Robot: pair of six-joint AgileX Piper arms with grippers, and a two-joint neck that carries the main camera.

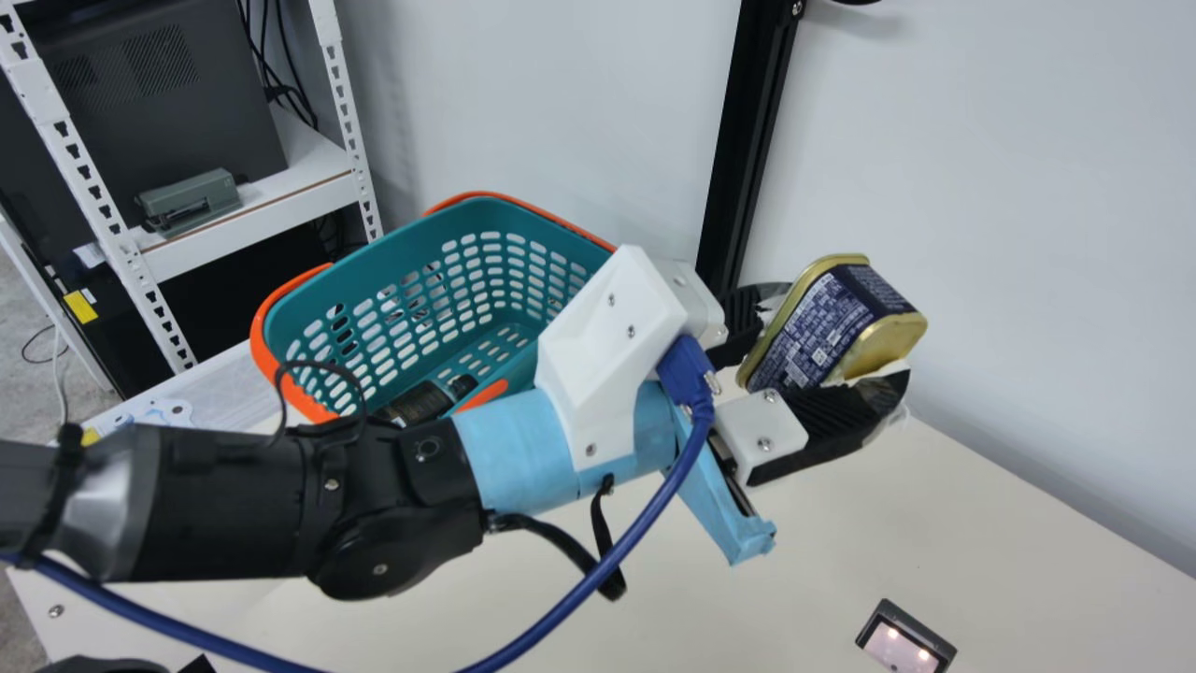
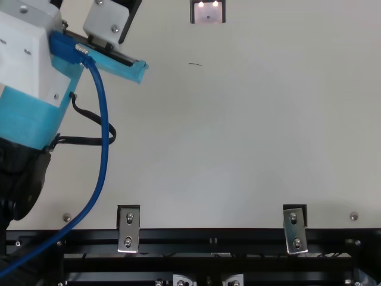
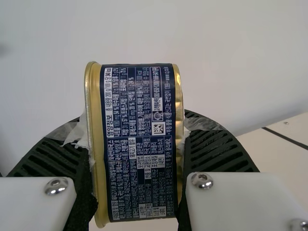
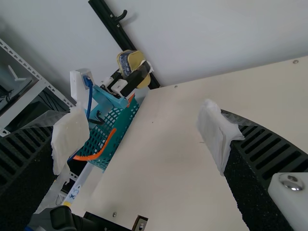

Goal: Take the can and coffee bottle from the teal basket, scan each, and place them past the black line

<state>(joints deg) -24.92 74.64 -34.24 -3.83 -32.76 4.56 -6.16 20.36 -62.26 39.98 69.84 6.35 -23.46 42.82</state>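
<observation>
Within left claw (image 1: 830,344), can (image 1: 811,329), long axis slanted

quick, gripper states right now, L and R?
Left gripper: closed on the can, one finger on each side.
Right gripper: open, nothing between its fingers.

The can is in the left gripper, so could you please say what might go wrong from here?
The can hangs above the table in the left gripper, so a slip could drop it. It is tilted, so its code may miss the lit device on the table. The bottle lies low in the basket, which might make its grasp awkward.
</observation>
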